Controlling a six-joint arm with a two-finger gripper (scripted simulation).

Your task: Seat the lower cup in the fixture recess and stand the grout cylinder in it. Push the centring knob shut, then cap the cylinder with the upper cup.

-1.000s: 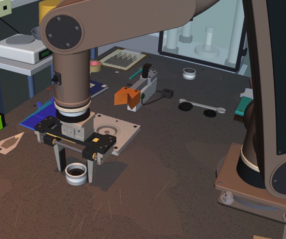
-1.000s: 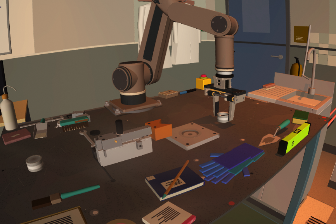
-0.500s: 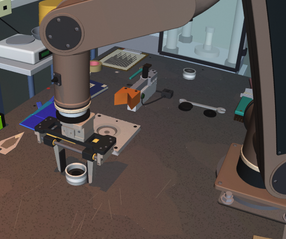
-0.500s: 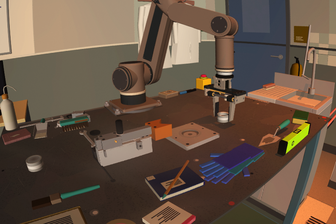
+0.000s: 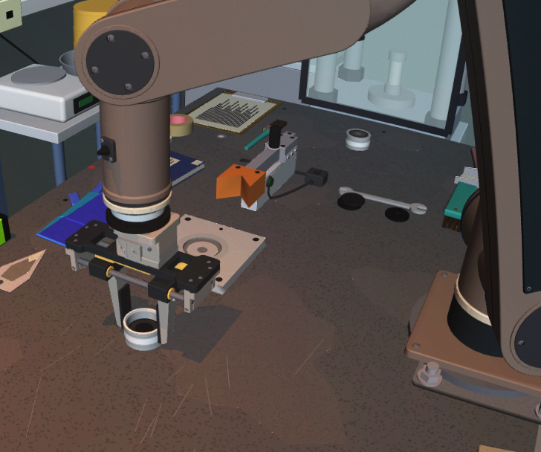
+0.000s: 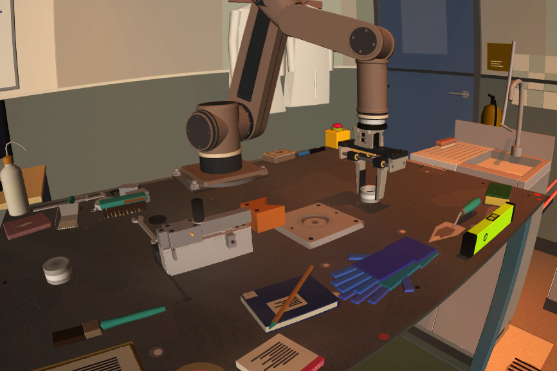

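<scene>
The fixture plate point(image 5: 217, 248) point(image 6: 318, 224) with its round recess is partly hidden behind my gripper's body in the side camera. A white-and-grey cup point(image 5: 141, 331) point(image 6: 370, 193) sits on the dark bench just in front of the plate, its dark hollow facing up. A second cup point(image 5: 358, 139) point(image 6: 57, 270) stands far off across the bench. The centring block with its black knob point(image 5: 277, 133) point(image 6: 197, 210) and orange jaw point(image 5: 240, 186) point(image 6: 268, 214) lies beside the plate. I see no grout cylinder. My gripper point(image 5: 141, 325) point(image 6: 371, 191) stands upright over the near cup, fingers astride and closed on it.
The arm's base point(image 5: 485, 340) point(image 6: 220, 169) is bolted to the bench. A blue glove point(image 6: 382, 268), a notebook with pencil point(image 6: 288, 301), a trowel point(image 6: 452, 223) and a green level point(image 6: 486, 228) lie near the bench's edge. A wrench point(image 5: 383, 199) and brush point(image 6: 121, 202) lie beyond the block.
</scene>
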